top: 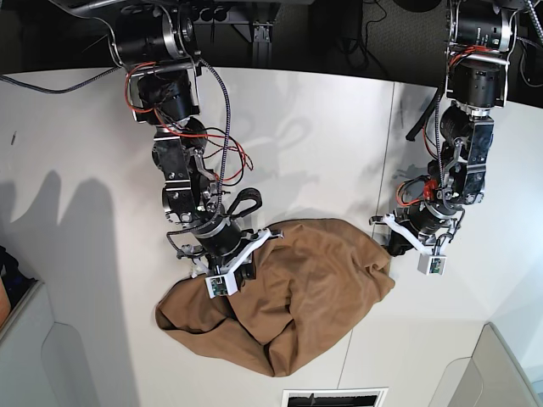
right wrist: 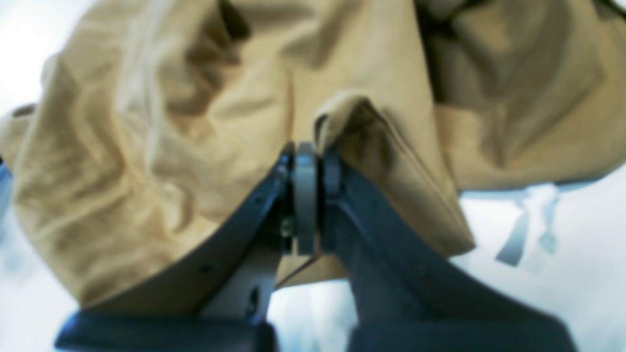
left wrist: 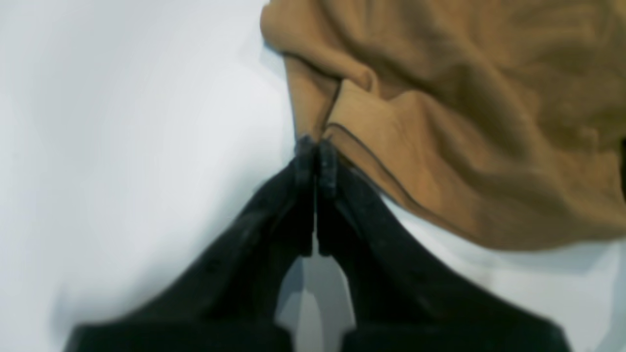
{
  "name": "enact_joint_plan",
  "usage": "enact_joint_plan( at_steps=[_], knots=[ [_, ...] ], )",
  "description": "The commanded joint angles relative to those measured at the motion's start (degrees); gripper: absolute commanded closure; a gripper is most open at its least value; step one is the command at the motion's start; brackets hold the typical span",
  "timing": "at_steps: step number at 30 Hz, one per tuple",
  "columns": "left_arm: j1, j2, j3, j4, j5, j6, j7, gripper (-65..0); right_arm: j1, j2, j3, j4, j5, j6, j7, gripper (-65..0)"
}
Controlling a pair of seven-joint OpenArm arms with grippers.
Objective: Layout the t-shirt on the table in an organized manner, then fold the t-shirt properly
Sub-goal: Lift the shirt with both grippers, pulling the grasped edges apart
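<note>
Left hand (left wrist: 316, 146), you see, is clenched on the t-shirt (top: 288, 297) hem; right hand (right wrist: 310, 151) pinches a fold. Shirt lies crumpled mid white desk (top: 85, 212); only your base view shows grey bins (top: 25, 339) at its corners.

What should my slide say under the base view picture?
Two grippers, left and right, pinch a crumpled brown t-shirt on the white table.

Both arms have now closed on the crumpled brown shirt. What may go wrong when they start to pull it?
1. The left gripper pinches only the very hem of the t-shirt, so the cloth may slip out.
2. The right gripper seems to hold a bunched fold, perhaps several layers, so pulling may drag the heap across the table instead of spreading it.
</note>
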Motion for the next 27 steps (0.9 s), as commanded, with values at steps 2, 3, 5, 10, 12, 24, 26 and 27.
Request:
enact_joint_plan(
  at_steps=[2,3,5,10,12,24,26,27],
  knots=[
    [-1.25,-1.38,-0.37,3.10,-0.66,-2.14,-1.14,0.0,-0.44,-0.13,-0.04,6.05,0.39,0.37,-2.05,0.0],
    [-1.01,-1.70,-0.37,4.31,-0.85,-2.10,-0.90,0.0,-1.79,-0.02,-0.04,8.96,0.42,0.33,-4.57,0.0],
    [-0.15,-2.71,-0.37,7.17,-0.81,-2.03,-0.33,0.0,-4.92,0.20,-0.04,15.10,0.44,0.35,-8.07,0.0],
    [2.86,-5.66,-0.37,12.68,-0.81,-1.86,-0.11,0.0,-13.55,1.86,-0.04,29.00,2.27,0.35,-13.68,0.0],
    [4.44,-6.88,-0.37,14.21,-0.76,-1.86,-0.13,0.0,-17.38,2.89,-0.04,33.57,3.28,0.35,-15.13,0.0],
    [14.27,-10.29,-13.60,19.76,-2.62,-1.95,2.19,0.0,-38.29,6.84,-0.04,48.26,5.18,1.31,-15.30,0.0],
    [15.02,-10.29,-14.25,19.76,-3.61,-2.01,3.13,0.0,-41.24,6.82,-0.04,49.37,8.96,2.27,-15.28,0.0],
    [15.30,-10.32,-14.25,19.74,-3.28,-2.12,3.10,0.0,-42.66,6.80,-0.07,49.72,11.19,3.54,-15.28,0.0]
  ],
)
